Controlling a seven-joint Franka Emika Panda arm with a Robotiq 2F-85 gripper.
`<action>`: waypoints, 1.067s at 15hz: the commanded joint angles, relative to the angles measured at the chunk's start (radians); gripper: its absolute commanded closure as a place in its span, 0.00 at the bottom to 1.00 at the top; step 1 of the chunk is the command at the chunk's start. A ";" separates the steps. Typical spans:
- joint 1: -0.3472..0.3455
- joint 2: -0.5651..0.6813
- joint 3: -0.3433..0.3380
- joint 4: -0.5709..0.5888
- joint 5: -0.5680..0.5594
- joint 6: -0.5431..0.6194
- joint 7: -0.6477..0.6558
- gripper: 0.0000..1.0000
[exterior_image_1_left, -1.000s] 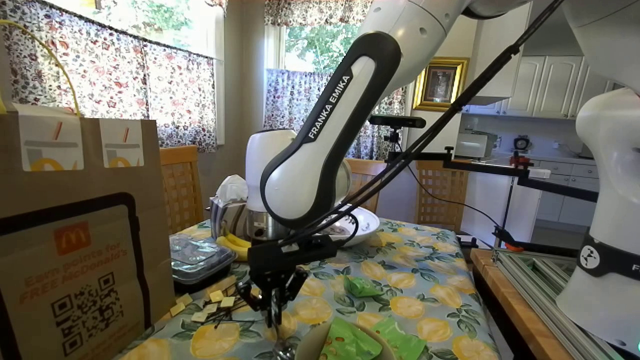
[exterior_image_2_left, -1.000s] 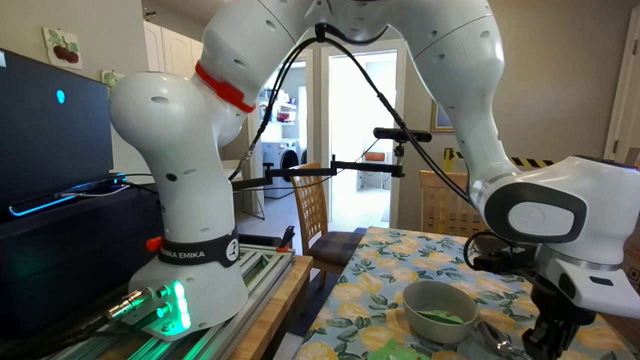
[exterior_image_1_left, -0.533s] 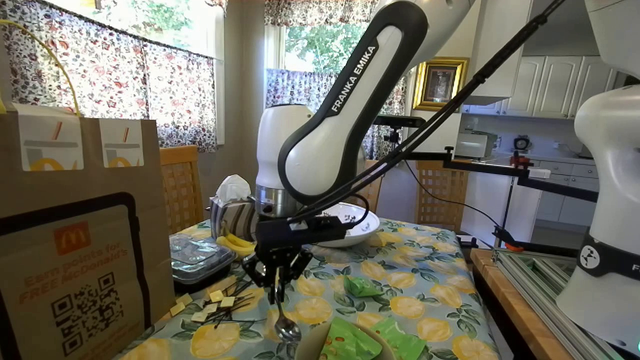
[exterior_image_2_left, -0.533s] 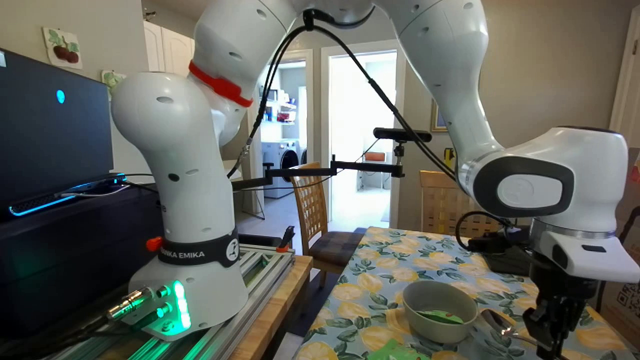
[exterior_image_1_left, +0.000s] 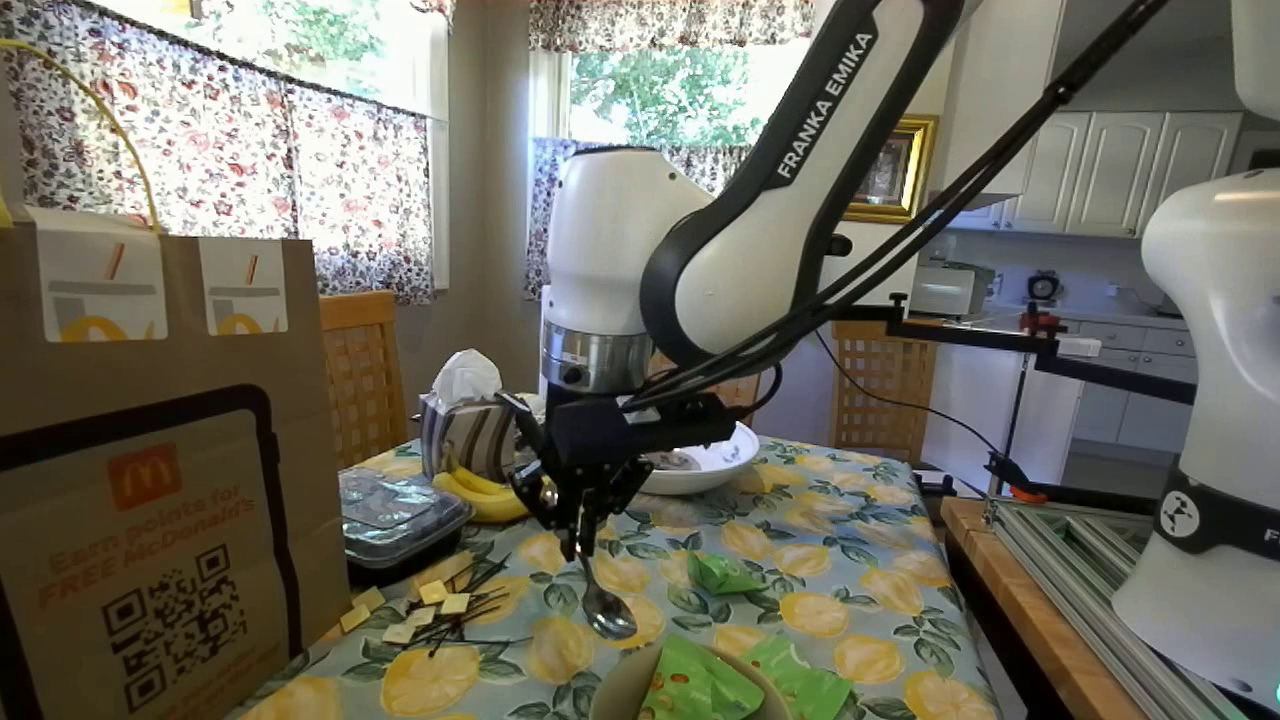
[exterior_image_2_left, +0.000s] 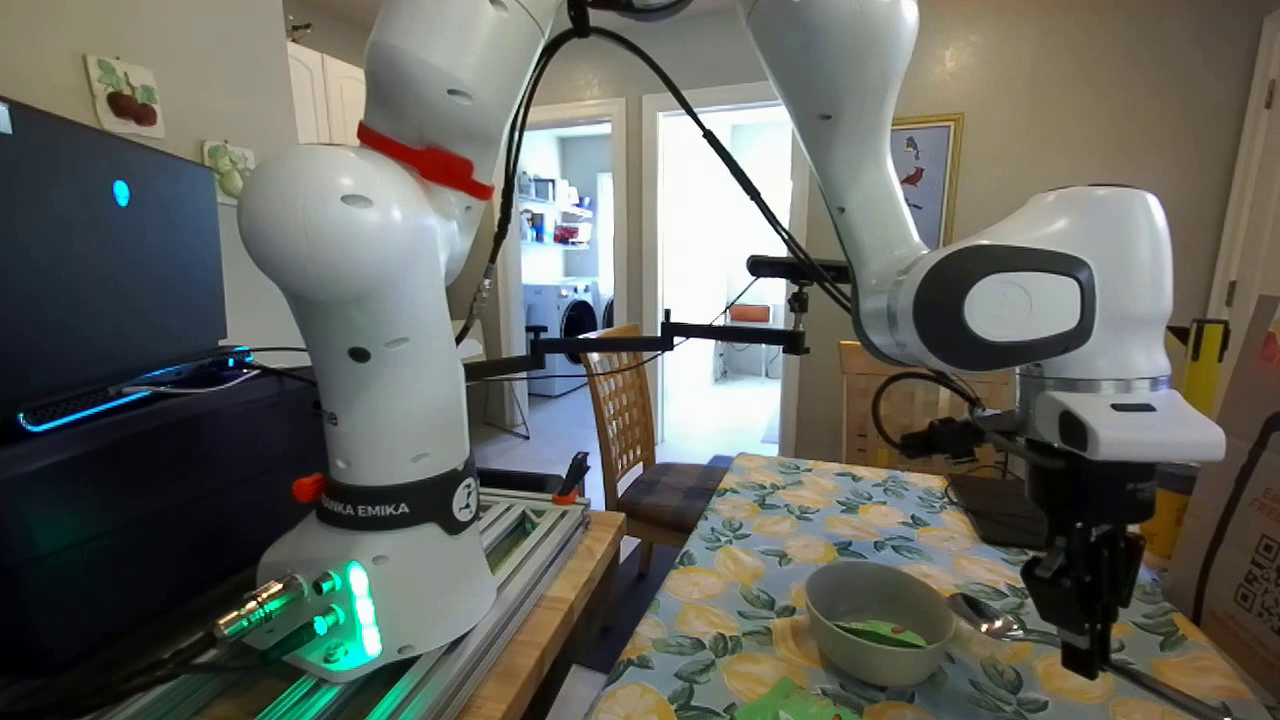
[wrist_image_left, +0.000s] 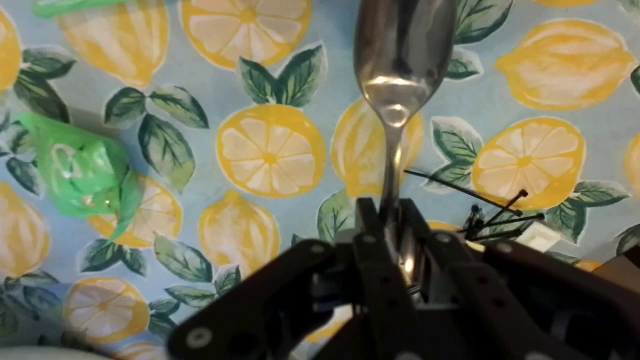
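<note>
The white arm (exterior_image_2_left: 848, 150) wears a red band (exterior_image_2_left: 435, 165). Below the band sit a black lettered collar (exterior_image_2_left: 400, 509) and green lights (exterior_image_2_left: 363, 612).

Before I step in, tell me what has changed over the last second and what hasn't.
The gripper has risen, carrying the spoon up with it; both exterior views show this. The spoon was already held, so nothing was newly grasped or let go. The bowl, the green packet in it, the paper bag and the tissue box stayed put.
</note>
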 joint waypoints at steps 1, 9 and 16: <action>0.099 -0.059 -0.081 -0.062 -0.183 0.007 0.172 0.96; 0.150 -0.064 -0.065 -0.047 -0.487 -0.064 0.422 0.96; 0.084 -0.039 0.007 -0.023 -0.519 -0.071 0.426 0.86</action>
